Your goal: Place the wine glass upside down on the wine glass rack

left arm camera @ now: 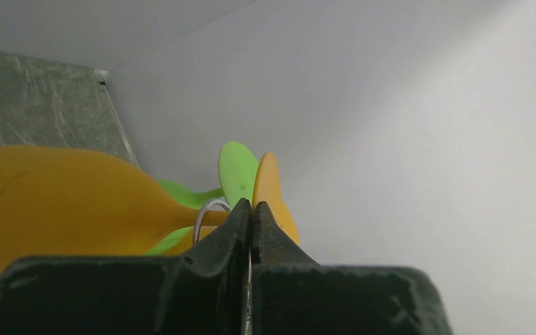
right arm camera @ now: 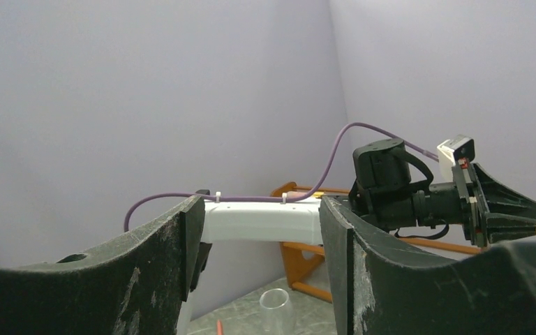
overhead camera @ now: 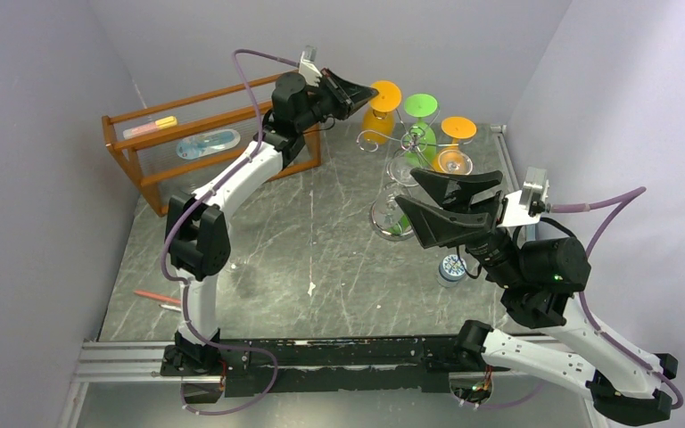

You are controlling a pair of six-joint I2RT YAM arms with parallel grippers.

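Wine glass rack [overhead camera: 408, 141]: chrome wire stand, upright on the grey marbled surface [overhead camera: 321, 232] toward the rear right; a green glass [overhead camera: 421, 107] and a second orange glass [overhead camera: 457, 132] were inverted at its scroll arms.
Wine glass [overhead camera: 382, 105]: orange, upside down with its foot uppermost, at the rear-left arm of the rack; contact with the wire could not be told.
Left fingers [overhead camera: 364, 95]: closed, holding the wine glass by its thin foot; raised at the rear, tips on the edge of the orange foot.
Right fingers [overhead camera: 424, 185]: spread apart and empty, held above the rack's round base.
Wooden shelf [overhead camera: 205, 134]: rear left, behind the left arm.
Red pen [overhead camera: 156, 296]: lay at the near-left edge of the surface.
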